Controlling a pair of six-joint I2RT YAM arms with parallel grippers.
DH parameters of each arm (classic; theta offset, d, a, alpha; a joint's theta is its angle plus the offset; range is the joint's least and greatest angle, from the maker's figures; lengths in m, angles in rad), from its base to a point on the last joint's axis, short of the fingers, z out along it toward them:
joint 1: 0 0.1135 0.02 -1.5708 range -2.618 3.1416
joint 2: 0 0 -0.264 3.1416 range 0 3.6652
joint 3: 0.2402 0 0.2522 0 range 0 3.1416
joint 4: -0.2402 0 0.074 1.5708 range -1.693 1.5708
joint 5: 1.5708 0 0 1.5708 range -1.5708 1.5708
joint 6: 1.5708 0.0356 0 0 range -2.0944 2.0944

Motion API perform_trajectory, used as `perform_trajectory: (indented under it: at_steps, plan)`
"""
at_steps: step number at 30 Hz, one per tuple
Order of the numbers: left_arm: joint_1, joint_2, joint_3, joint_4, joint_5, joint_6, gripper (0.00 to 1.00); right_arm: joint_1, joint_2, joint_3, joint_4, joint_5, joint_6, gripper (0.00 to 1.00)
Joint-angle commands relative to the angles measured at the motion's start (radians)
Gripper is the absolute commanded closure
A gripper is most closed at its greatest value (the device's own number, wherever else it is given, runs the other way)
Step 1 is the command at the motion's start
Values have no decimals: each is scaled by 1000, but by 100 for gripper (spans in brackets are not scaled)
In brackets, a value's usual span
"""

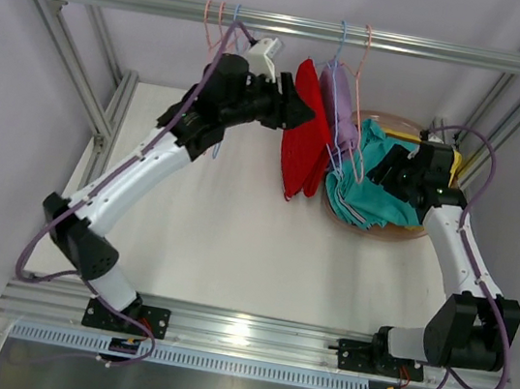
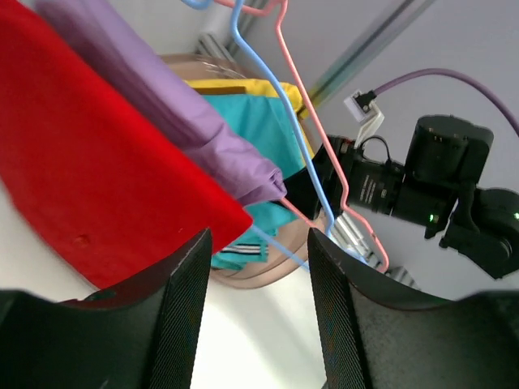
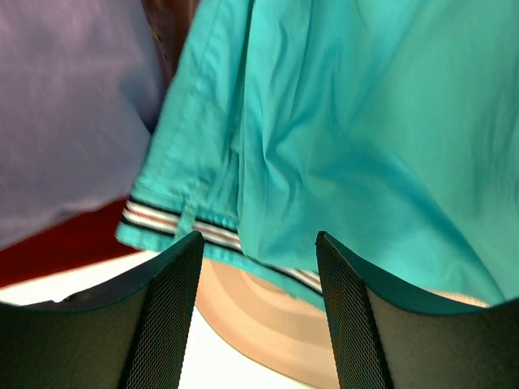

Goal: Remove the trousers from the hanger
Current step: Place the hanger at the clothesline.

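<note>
Two trousers hang from the rail (image 1: 295, 28): the red pair (image 1: 306, 138) and, just beside it, the lavender pair (image 1: 337, 103). The teal pair (image 1: 364, 189) drapes over the rim of the tub (image 1: 372, 233), with the yellow pair (image 1: 412, 136) behind it inside.

Only the top view shows both arms at once. The left gripper (image 1: 301, 115) is close beside the red pair and the right gripper (image 1: 388, 170) is over the teal cloth.

The left wrist view adds what is hard to see from above. A blue hanger (image 2: 319, 194) and a pink hanger (image 2: 342, 182) run down past the lavender cloth. A thin brown strip by the yellow is the rim of the tub. Its jaws stand apart with nothing between them.

The right wrist view shows the striped trim (image 3: 162, 219) on the teal waistband, and its jaws are also spread and empty.

White print on the right arm (image 2: 373, 190) is too small to read.
</note>
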Motion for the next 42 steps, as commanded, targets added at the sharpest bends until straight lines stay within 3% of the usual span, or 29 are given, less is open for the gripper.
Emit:
perform_trajectory:
  at_steps: [1, 15, 23, 34, 42]
  plan:
    - [-8, 87, 92, 132, 104, -89, 44, 12, -51, -40, -52, 42, -25, 37]
    - [-14, 244, 177, 303, 190, -203, 44, 23, -36, -119, -1, 55, -33, 37]
    - [-14, 348, 316, 229, 182, -186, 44, 7, -28, -121, 6, 38, -35, 36]
    - [8, 405, 315, 261, 191, -206, 44, -23, -25, -135, 34, -13, -25, 36]
    - [11, 433, 309, 332, 243, -283, 59, -36, -13, -144, 48, -27, -21, 36]
